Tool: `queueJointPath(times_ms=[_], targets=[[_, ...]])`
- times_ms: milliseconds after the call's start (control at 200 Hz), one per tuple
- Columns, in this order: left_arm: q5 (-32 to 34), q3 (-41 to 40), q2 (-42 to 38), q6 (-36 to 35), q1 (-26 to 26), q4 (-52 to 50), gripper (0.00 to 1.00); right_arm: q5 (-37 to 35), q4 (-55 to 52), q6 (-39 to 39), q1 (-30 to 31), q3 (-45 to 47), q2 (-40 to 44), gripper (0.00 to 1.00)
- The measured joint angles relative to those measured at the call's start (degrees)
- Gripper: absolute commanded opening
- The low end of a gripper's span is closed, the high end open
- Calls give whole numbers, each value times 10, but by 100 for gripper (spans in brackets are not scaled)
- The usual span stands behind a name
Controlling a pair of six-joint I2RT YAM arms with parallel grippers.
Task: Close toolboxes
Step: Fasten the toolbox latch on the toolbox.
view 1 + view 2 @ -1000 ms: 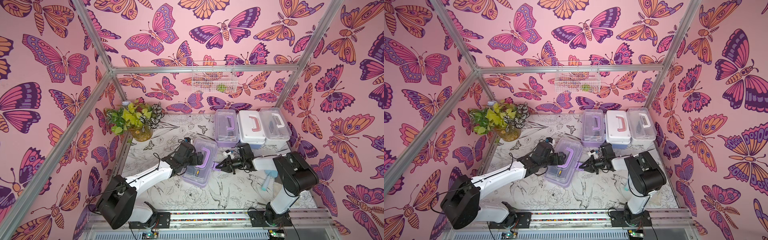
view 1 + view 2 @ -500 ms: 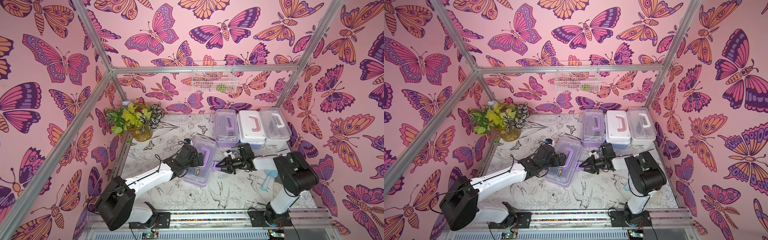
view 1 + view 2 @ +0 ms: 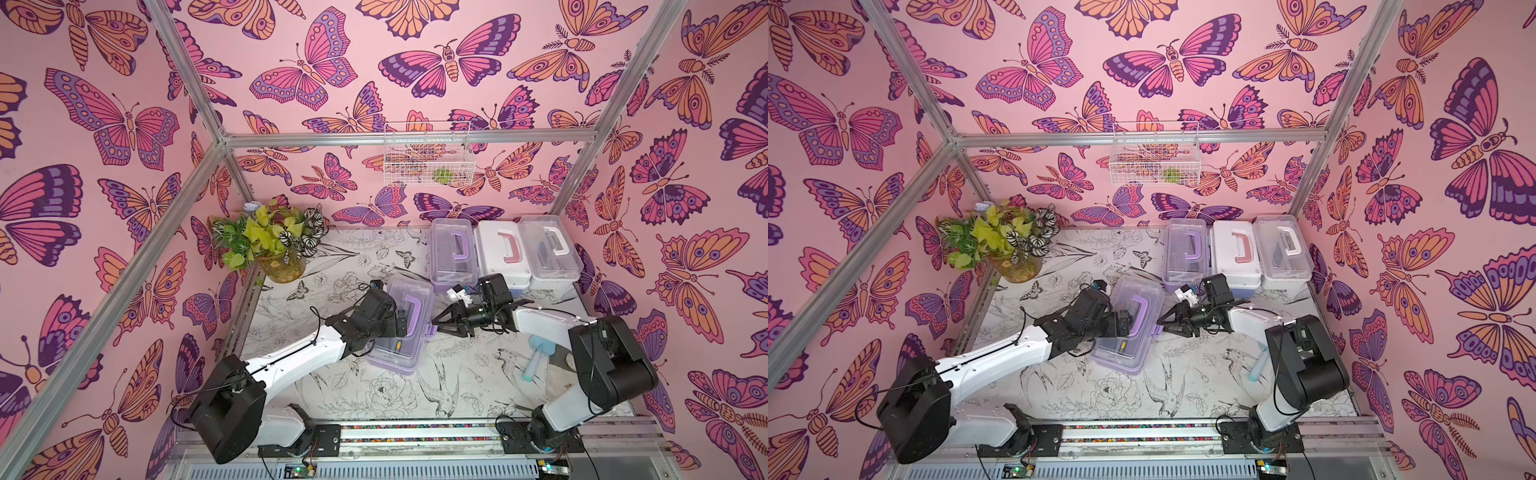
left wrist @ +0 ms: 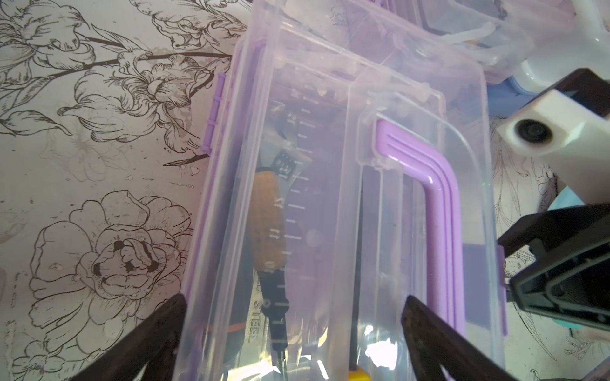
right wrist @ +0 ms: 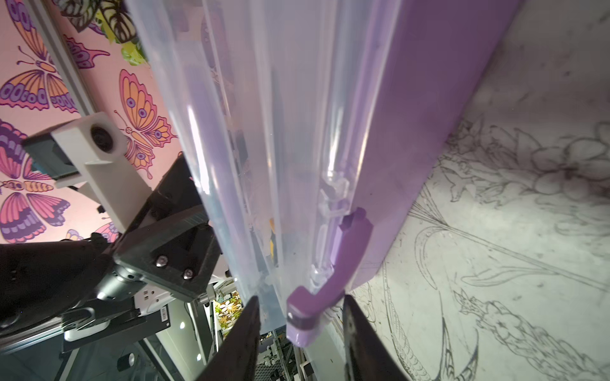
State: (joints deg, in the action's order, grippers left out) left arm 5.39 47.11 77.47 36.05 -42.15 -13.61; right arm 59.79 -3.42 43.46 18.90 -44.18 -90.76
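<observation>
A lilac toolbox (image 3: 399, 353) sits in the middle of the surface (image 3: 374, 390), turned a bit sideways. Its clear lid (image 4: 330, 82) is down on the box, and its purple handle (image 4: 435, 204) lies flat on top. A tool with an orange grip (image 4: 267, 224) shows through the lid.

The left fingers (image 4: 293, 298) hang low over the lid near one end of this box. They are spread wide apart and hold nothing. One finger is by the edge of the box and one is by the handle.

The right fingers (image 3: 436, 326) are at the side of the same box. They are apart, with the purple latch (image 5: 317, 297) in the gap between them. The right wrist view shows no squeeze on the latch. It cannot be told if the latch is snapped shut.

Three more toolboxes stand side by side in a row at the back, by the right wall. They are a second lilac toolbox (image 3: 452, 253), a white-lidded toolbox (image 3: 500, 253) with a pink handle, and a clear-lidded white toolbox (image 3: 548, 249). All three have their lids down.

A potted plant (image 3: 270, 237) stands in the back left corner. A white wire basket (image 3: 428, 153) hangs on the back wall.
</observation>
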Motion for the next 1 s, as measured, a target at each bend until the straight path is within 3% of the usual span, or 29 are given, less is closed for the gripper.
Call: queueJointPath(times_ms=[140,325,631,996], targets=[[0,0,0,0,0,0,100,-20,-25,-11,3,0,25,34],[-1,1,0,-4,0,-2,100,-53,-81,-36,17,-16,49,35],[-5,2,0,-8,1,-4,100,-98,-141,-64,49,-54,50,26],[-5,2,0,-10,1,-4,100,-136,-168,-75,64,-90,28,24]])
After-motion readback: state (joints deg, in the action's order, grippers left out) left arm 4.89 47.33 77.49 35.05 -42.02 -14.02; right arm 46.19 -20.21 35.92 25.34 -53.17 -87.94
